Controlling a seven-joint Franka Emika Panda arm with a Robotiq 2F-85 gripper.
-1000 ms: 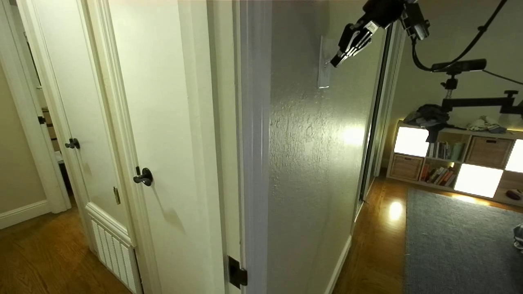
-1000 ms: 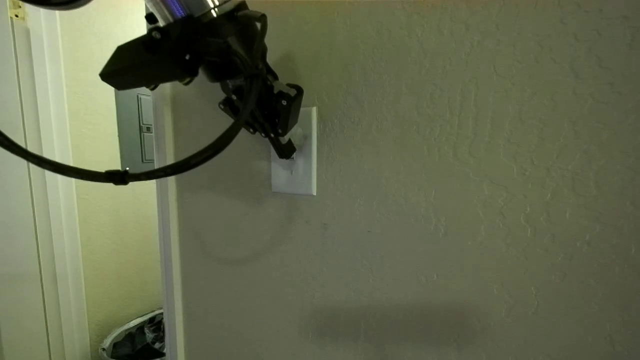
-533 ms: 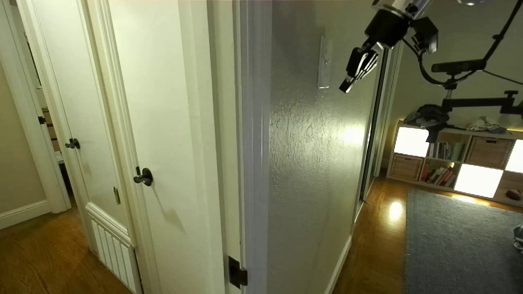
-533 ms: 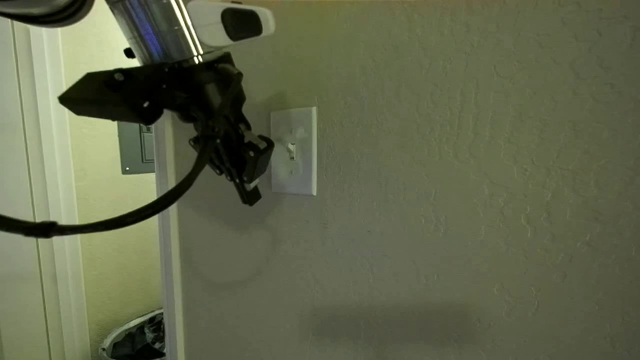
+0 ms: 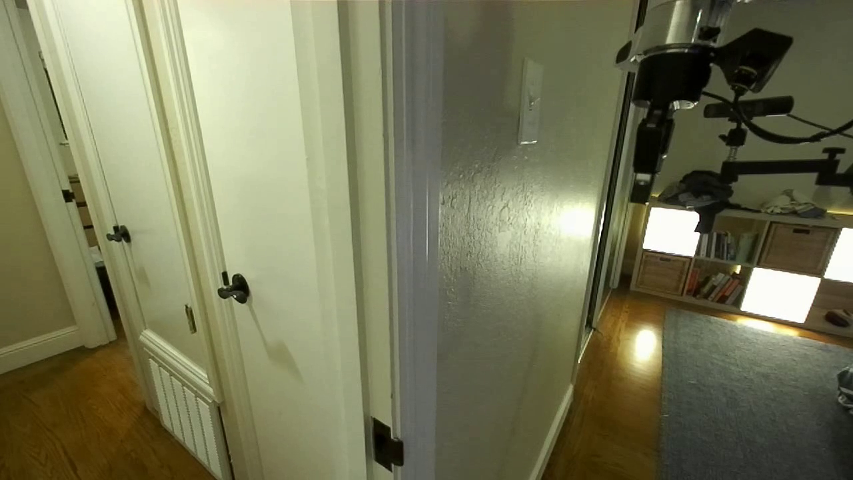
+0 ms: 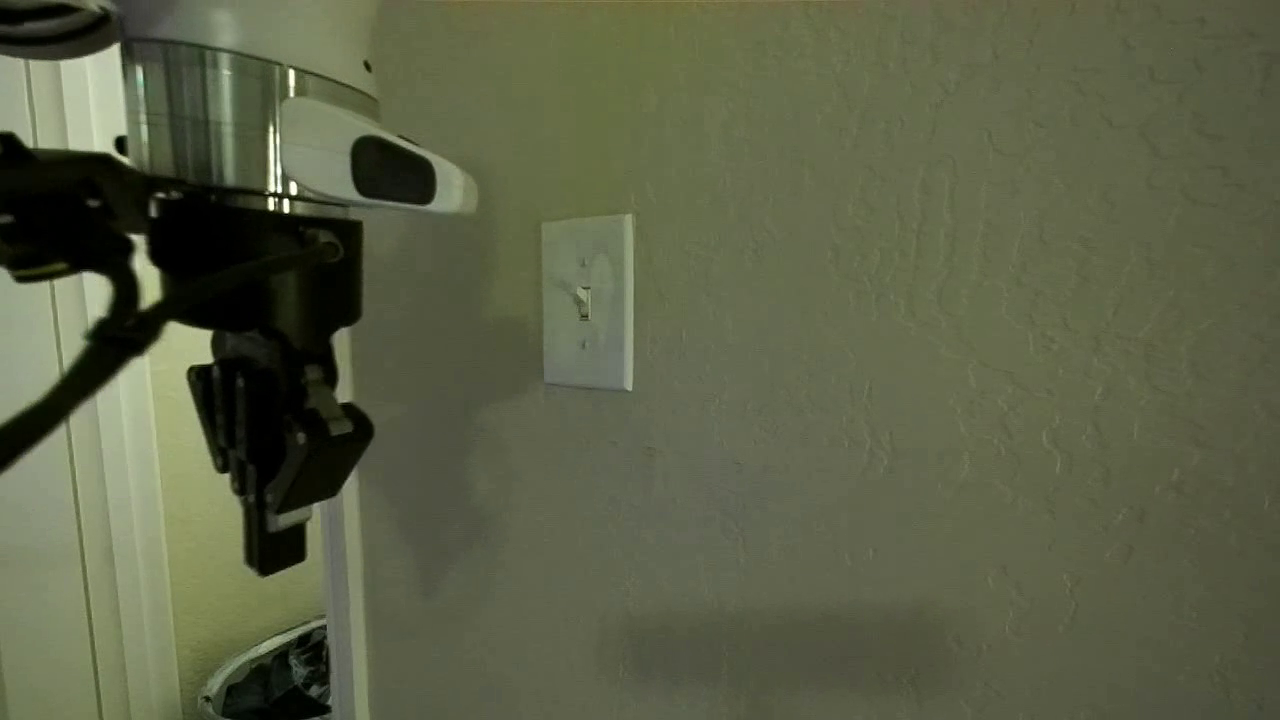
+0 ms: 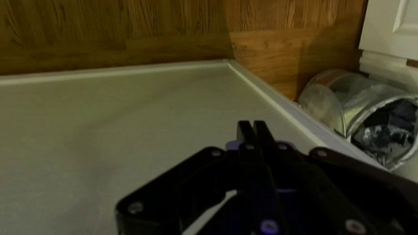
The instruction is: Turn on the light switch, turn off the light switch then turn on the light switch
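One light switch (image 6: 590,304), a pale upright plate with a small lever (image 6: 583,300) at its middle, sits on the textured wall (image 6: 900,300) and shows in both exterior views. The lever is too small to tell which way it is set. The claw (image 6: 275,548) hangs well apart from the plate and lower than it, pointing down. It is clenched: in the wrist view its two fingers (image 7: 244,132) lie side by side, all but touching. A shadow (image 6: 440,450) falls across the wall near the plate, on the claw's side. The arm (image 6: 250,30) is above the claw, and a dark cable (image 6: 65,390) runs off to one side. Past the edge of a white door frame (image 6: 345,640), a bin (image 7: 359,88) holds dark, crumpled stuff (image 7: 385,137). In an exterior view, white doors (image 5: 256,153) with black handles (image 5: 236,289) stand around the corner from the light switch. Farther off, a grey rug (image 5: 753,400) lies on the wooden floor (image 5: 613,347), with a low shelf (image 5: 753,215) of books (image 5: 720,287) and lit squares (image 5: 781,293) beyond it.
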